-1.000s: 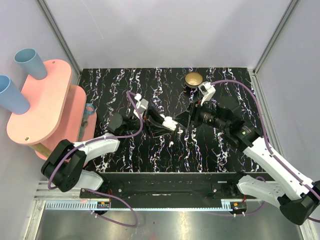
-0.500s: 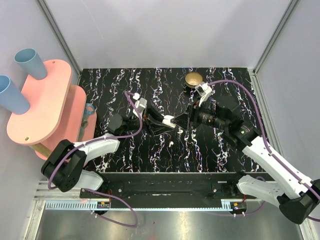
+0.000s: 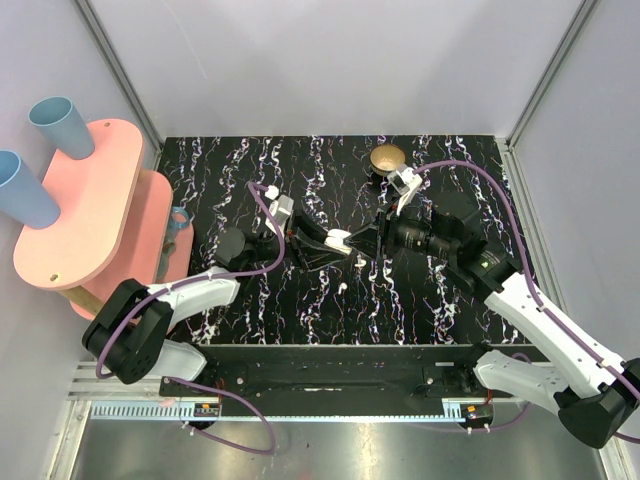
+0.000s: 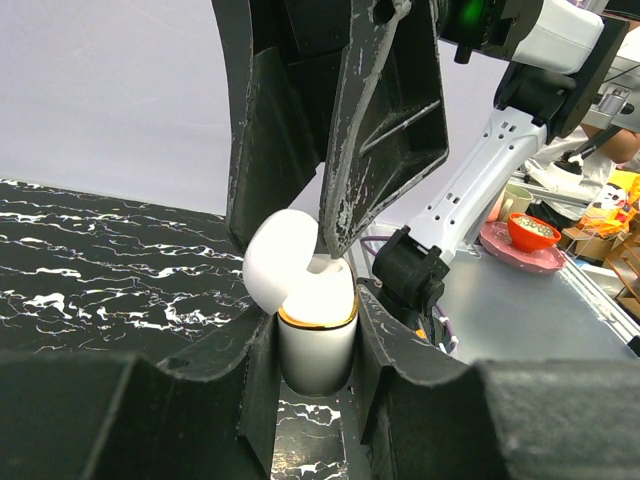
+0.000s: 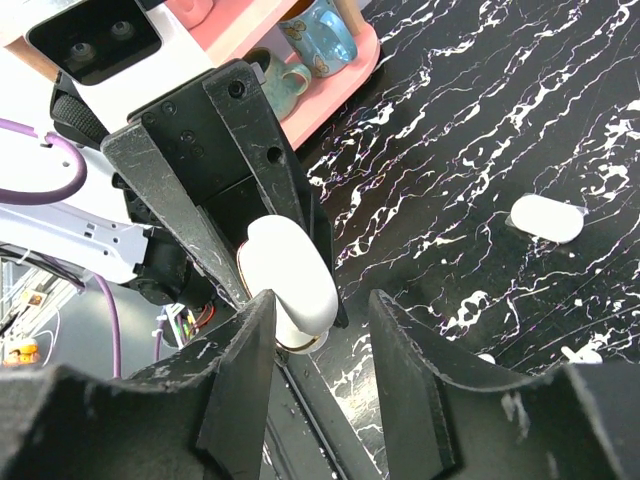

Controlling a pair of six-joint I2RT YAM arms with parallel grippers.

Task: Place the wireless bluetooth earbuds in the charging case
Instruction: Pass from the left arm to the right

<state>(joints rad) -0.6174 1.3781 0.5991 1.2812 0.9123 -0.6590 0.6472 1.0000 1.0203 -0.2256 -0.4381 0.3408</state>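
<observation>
The white charging case (image 4: 315, 350) with a gold rim stands upright, and my left gripper (image 4: 315, 335) is shut on its body. Its lid (image 4: 278, 262) is swung open to the left. From the right, my right gripper (image 5: 322, 305) reaches level to the case (image 5: 290, 275), jaws apart, and one of its fingers (image 4: 385, 120) has its tip at the case's mouth. Something white sits in the mouth; I cannot tell whether it is an earbud. In the top view the case (image 3: 338, 240) is at mid-table between both grippers. Two tiny white earbuds lie on the tabletop just in front of the case.
A white oblong piece (image 5: 547, 217) lies on the black veined tabletop (image 3: 450, 190). A gold round dish (image 3: 387, 158) stands at the back behind the right arm. A pink shelf (image 3: 90, 200) with blue cups (image 3: 55, 125) borders the table's left side.
My right gripper has moved a little left onto the case and its jaws have narrowed. The left gripper has kept the case in the same place.
</observation>
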